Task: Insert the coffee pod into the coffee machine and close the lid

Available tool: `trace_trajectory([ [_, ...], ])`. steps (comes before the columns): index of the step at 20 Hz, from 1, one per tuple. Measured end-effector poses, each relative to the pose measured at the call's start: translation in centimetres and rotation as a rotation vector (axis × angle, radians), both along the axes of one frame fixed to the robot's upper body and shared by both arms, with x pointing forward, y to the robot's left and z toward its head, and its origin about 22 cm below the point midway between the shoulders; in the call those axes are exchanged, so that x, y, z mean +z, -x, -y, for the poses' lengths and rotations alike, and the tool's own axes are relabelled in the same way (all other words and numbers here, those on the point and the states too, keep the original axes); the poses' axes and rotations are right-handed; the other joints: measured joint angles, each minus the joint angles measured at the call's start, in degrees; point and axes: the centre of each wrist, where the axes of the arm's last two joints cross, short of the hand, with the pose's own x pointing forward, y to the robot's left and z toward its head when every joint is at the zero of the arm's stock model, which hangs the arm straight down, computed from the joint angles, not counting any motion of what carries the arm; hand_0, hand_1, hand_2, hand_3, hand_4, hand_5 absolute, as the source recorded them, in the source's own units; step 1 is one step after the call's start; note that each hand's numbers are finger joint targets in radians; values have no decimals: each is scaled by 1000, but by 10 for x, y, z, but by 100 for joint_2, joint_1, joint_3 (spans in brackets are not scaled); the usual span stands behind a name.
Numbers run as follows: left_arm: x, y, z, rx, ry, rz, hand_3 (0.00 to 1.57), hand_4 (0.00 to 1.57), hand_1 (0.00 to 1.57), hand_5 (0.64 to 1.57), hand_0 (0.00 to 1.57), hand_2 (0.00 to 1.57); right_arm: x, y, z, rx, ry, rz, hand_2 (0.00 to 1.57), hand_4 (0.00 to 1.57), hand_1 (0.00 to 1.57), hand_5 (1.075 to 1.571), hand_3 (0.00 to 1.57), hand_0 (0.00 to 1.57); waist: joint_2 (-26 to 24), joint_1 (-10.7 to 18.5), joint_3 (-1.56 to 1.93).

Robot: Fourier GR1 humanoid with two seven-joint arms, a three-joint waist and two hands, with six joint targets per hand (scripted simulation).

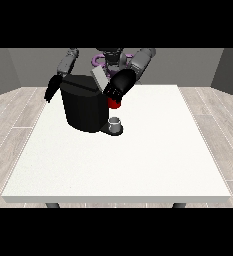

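The black coffee machine (83, 107) stands on the far left part of the white table (138, 165). Its grey lid (99, 77) is tilted up at the top. The hand at the view's right (120, 85) is against the machine's upper right side, just below the raised lid. Directly under that hand is a red thing at the machine (114, 104). A small grey thing (116, 122) sits on the machine's dark base, below the red thing. The hand at the view's left (51, 90) hangs beside the machine's left side with its fingers straight down, holding nothing.
The robot's torso and grey arms are behind the machine at the table's far edge. The table's near edge runs along the bottom of the scene, with wooden floor on both sides.
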Motion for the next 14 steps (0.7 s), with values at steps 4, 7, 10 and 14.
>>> trace_trajectory([
  [4,6,1,0,-11,-22,35,841,0,1144,1571,1144,1115,3,-3,0,-8,10,12,0,161,0,1571,0,0,77,7,4],
  [7,6,3,-7,-9,-53,72,718,0,999,1571,999,1023,5,-2,1,-2,17,16,0,87,0,1571,0,0,101,-38,12],
  [10,13,5,-14,-17,-78,103,653,0,742,1571,742,871,13,-3,-1,-2,19,38,0,202,0,1571,0,0,190,-72,17],
  [14,20,7,-19,0,-111,126,508,0,0,1571,0,635,14,-3,-7,4,40,45,0,117,0,1571,0,0,269,-109,14],
])
